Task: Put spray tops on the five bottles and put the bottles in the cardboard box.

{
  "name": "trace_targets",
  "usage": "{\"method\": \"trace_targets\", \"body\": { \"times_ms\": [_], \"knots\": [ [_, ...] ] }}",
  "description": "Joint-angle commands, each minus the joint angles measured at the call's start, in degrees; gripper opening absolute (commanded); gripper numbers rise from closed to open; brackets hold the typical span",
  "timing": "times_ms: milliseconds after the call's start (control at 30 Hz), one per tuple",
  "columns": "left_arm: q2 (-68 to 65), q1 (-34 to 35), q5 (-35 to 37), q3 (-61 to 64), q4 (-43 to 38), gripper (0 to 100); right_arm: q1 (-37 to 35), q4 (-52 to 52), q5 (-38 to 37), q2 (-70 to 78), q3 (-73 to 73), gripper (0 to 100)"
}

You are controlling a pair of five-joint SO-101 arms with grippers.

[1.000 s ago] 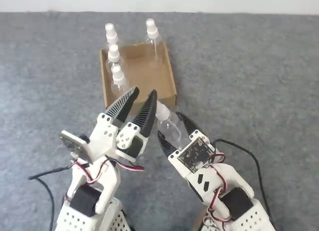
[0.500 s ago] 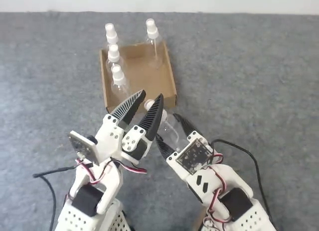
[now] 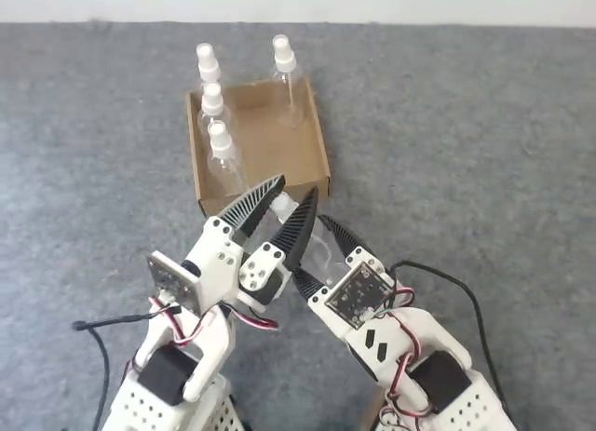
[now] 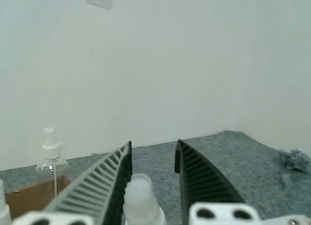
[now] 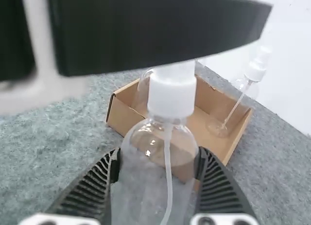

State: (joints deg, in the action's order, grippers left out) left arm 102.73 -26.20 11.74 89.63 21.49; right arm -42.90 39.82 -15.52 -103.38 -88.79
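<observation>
Right gripper (image 3: 309,247) sits just below centre of the high view, jaws pinching the clear belly of the fifth bottle (image 5: 158,152); that bottle is held tilted, off the table, just outside the near wall of the cardboard box (image 3: 321,147); the spray top (image 5: 171,94) rides on its neck, though whether it is threaded home I cannot tell. Left gripper (image 3: 298,187) hangs over that top with jaws spread; one finger (image 4: 104,182) is right beside the white collar, the other stands apart from it; nothing is clamped. Four capped bottles (image 3: 220,142) stand in the box; three run down its left side, one is at the upper right corner.

Now the dangers. If the left jaws close off-centre, they could shove the top sideways and tip the bottle in a grip on what looks like slick plastic; a cocked top may cross-thread, or pop off onto the grey carpet (image 3: 466,124). The black fingers of both arms are crowded together, so a clash is likely with any careless swing. Then the lift: the box wall is right ahead, so a low base could catch it; the free space beside the standing bottles looks tight, and one nudge could topple them.
</observation>
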Motion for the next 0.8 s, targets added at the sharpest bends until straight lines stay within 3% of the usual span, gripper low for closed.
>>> {"method": "trace_targets", "body": {
  "times_ms": [0,400,667,767],
  "knots": [
    [0.09,1.76,-0.44,-5.41,1.76,13,-0.48,0.40,-0.79,-0.66,1.93,0.7],
    [0.18,3.87,-0.44,-12.44,7.65,13,-0.48,3.65,-0.35,-0.66,1.41,0.7],
    [0.26,12.84,-0.35,-12.44,7.74,13,-0.40,5.23,-0.35,-0.66,1.32,0.7],
    [0.26,16.62,3.08,-12.53,7.74,13,0.04,5.23,-0.26,-0.66,1.32,0.7]
  ]
}}
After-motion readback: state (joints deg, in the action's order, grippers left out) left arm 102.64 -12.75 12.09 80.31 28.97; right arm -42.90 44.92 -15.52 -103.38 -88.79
